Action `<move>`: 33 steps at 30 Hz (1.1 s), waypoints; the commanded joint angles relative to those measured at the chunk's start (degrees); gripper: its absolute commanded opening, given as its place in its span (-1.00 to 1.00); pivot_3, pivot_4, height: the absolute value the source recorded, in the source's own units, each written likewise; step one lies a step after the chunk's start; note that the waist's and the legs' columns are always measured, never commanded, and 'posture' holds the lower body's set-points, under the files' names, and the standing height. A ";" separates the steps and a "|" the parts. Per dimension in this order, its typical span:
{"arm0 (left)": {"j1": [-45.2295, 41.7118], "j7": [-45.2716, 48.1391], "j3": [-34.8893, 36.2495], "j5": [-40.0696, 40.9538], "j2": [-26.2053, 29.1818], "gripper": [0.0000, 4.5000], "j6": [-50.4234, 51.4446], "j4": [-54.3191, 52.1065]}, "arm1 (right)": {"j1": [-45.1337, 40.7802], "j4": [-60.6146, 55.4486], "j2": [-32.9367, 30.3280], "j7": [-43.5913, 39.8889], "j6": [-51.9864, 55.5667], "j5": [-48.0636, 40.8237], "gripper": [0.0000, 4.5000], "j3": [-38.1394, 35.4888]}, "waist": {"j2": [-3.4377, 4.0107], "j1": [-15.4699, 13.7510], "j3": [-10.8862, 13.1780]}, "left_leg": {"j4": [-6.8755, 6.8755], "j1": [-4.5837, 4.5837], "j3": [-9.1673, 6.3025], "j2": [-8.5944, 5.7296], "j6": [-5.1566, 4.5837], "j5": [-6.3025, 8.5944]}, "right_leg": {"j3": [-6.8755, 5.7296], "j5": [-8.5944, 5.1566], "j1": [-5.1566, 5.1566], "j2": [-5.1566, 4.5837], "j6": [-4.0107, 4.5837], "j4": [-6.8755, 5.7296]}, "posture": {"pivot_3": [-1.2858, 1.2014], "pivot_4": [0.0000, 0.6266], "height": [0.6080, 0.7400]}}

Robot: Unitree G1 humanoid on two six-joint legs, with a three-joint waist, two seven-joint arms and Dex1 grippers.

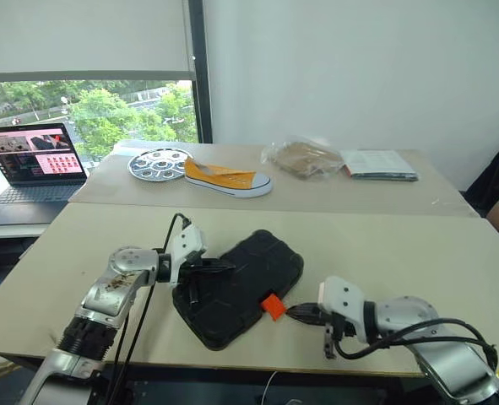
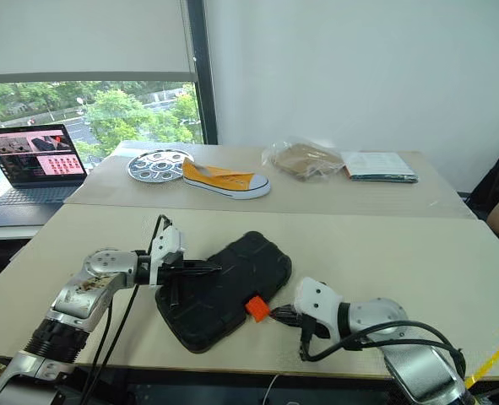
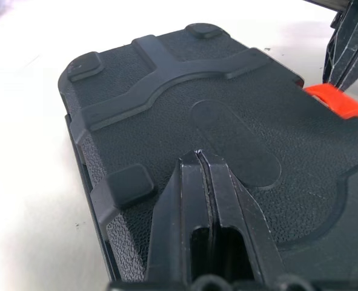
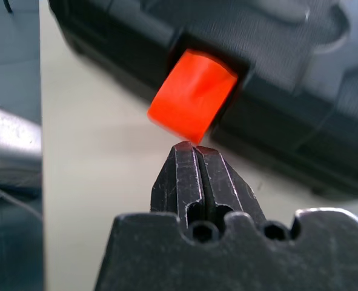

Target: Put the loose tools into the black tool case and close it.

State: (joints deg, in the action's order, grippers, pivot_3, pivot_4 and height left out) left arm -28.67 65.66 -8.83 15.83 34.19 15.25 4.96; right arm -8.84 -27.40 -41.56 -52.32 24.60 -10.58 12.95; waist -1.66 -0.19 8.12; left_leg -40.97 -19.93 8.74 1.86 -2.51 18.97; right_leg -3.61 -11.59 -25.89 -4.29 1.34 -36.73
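The closed black textured plastic tool case (image 1: 241,285) lies across the near middle of the beige table (image 1: 401,245), with bare tabletop all round it and wide open to its right. The left gripper (image 1: 224,267) with fingers pressed together hangs over its lid, and the right gripper (image 1: 293,313), fingers likewise together, stands just off the small orange latch (image 1: 273,306), crowding the near edge. The yellow canvas sneaker (image 1: 226,180), round metal dish (image 1: 159,164), clear plastic bag (image 1: 302,158) and booklet (image 1: 379,164) sit well apart on the far table.

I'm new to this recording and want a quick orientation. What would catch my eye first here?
The closed black tool case lies around the near table's middle, its orange latch sticking out. The shut left claw hovers over its lid; the shut right claw points at the latch. An orange shoe sits on the far table.
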 commanded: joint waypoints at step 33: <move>2.57 0.58 -6.00 -6.38 -2.41 -0.99 -4.36 5.91 | -2.29 -1.28 -0.50 -1.78 7.09 0.02 -1.00 0.83 | 0.44 0.04 -0.34 | 0.04 0.22 -0.14 0.01 -0.14 0.06 | -0.13 -0.07 0.37 -0.06 -0.08 0.12 | 0.03 -0.52 1.00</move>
State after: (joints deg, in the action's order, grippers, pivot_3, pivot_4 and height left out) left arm -28.68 65.67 -10.78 12.39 32.18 10.02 7.52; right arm -10.93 -25.71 -41.70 -53.78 31.12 -9.03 15.47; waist -1.23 -0.15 7.78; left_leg -40.88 -19.53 8.55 1.88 -2.68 19.05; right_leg -3.78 -11.68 -25.33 -4.36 1.24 -36.49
